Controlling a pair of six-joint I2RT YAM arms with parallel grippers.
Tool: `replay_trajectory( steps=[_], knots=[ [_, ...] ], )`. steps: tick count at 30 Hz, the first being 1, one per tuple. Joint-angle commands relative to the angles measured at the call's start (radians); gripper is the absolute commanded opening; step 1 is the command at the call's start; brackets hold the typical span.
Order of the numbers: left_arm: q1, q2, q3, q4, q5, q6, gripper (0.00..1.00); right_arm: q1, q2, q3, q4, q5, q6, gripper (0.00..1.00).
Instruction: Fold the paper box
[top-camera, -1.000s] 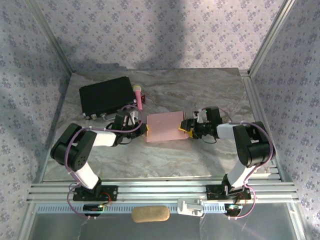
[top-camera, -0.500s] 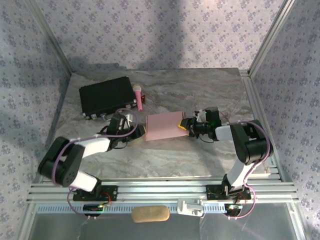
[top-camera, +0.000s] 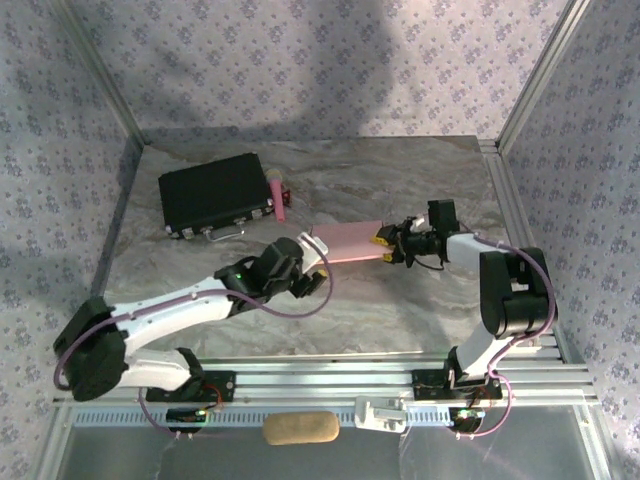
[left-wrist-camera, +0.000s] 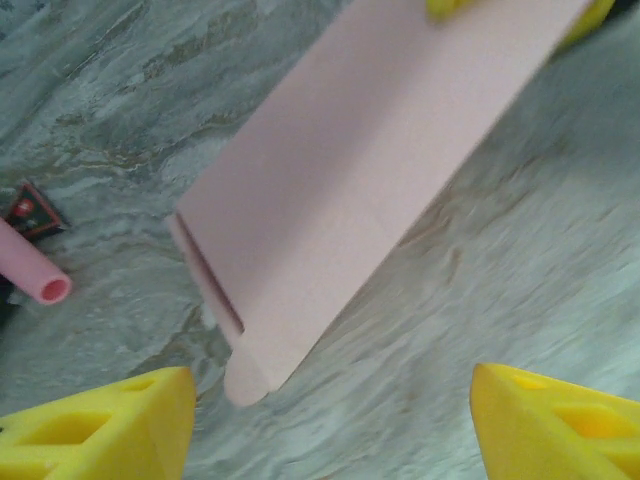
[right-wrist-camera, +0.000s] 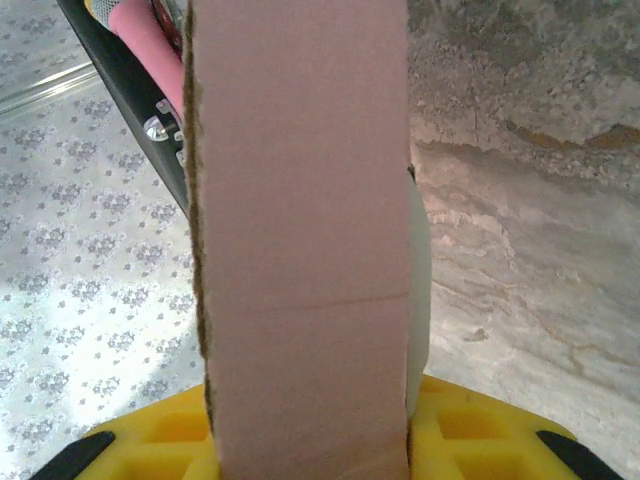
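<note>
Find the paper box (top-camera: 348, 243) tilted up, near the middle of the worktop (top-camera: 400, 180), pinched at its right end by the right gripper (top-camera: 386, 246); fingers (right-wrist-camera: 150, 445) closed on the pink cardboard, seen edge-on from the right wrist. Find the left gripper (top-camera: 312, 262) just short of the box's free left end, fingers (left-wrist-camera: 110, 420) spread wide, holding nothing, with that end ahead of and between them. Cannot tell whether the free end touches the worktop or hangs just above it. Judged risks: with one pinch at one end only, sagging or pivoting of the thin cardboard in the grip. On an off-centre left closure, a crease away from the score line or a crushed tab at the near corner. On a push from the left against the right-hand hold, buckling of the panel or slipping out of the right fingers. Note also the pink tube (top-camera: 277, 195) and black case (top-camera: 215, 195) near the left end, behind it; on any backward swing of box or wrist, a likely knock. Advise a slow, centred approach.
</note>
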Motion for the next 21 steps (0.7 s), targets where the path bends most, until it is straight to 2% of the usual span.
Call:
replay_trajectory(
  steps=[1,6,14,17,21],
  knots=[
    [-0.024,0.094,0.042,-0.037,-0.161,0.280,0.72,-0.015,0.014,0.055,-0.267,-0.048,-0.086,0.30],
    [-0.057,0.234,0.086,0.050,-0.272,0.427,0.75,-0.040,0.015,0.052,-0.304,-0.060,-0.094,0.30],
    [-0.061,0.363,0.137,0.156,-0.334,0.483,0.71,-0.068,0.033,0.052,-0.334,-0.088,-0.104,0.29],
    [-0.063,0.378,0.148,0.159,-0.331,0.478,0.63,-0.078,0.043,0.046,-0.338,-0.096,-0.106,0.29],
    [-0.064,0.362,0.176,0.091,-0.267,0.452,0.44,-0.085,0.049,0.043,-0.339,-0.103,-0.107,0.31]
  ],
)
